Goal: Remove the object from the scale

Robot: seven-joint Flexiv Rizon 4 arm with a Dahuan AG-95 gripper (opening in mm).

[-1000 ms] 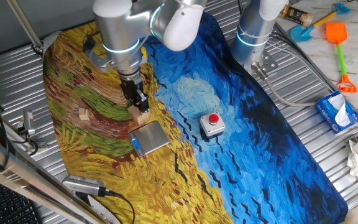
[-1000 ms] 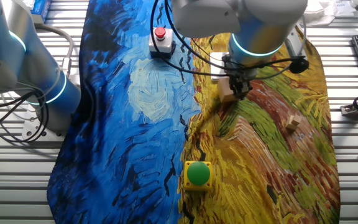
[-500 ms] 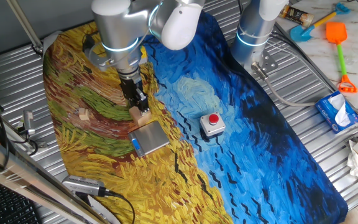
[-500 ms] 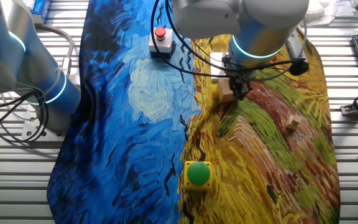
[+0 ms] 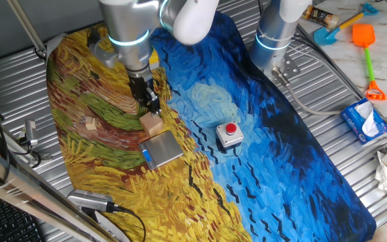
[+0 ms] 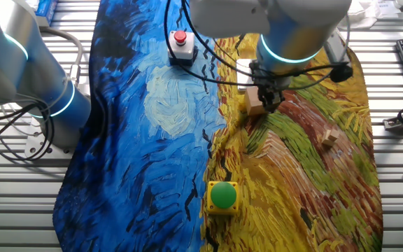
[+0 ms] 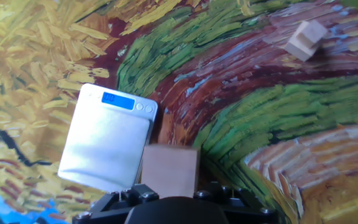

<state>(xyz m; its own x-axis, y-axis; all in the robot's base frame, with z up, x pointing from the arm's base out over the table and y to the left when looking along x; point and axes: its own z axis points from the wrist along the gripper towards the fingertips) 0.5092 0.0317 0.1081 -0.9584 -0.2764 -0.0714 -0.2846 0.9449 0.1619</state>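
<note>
The light tan wooden block (image 5: 154, 124) sits on the painted cloth just off the far edge of the flat silver scale (image 5: 162, 148), whose plate is bare. My gripper (image 5: 150, 107) hovers right above the block with its fingers apart and holds nothing. In the hand view the block (image 7: 169, 171) is directly below the hand, next to the scale (image 7: 107, 140) with its blue display. My fingertips show at the bottom edge there. In the other fixed view the block (image 6: 255, 103) sits beside my gripper (image 6: 266, 100), and the arm mostly hides the scale (image 6: 244, 68).
A small pale wooden piece (image 5: 90, 124) lies on the cloth to the left, also seen in the hand view (image 7: 304, 38). A grey box with a red button (image 5: 229, 134) stands right of the scale. A yellow box with a green button (image 6: 222, 195) sits near the cloth's edge.
My gripper has risen off the block and drawn back a little. The block stays on the cloth beside the scale.
</note>
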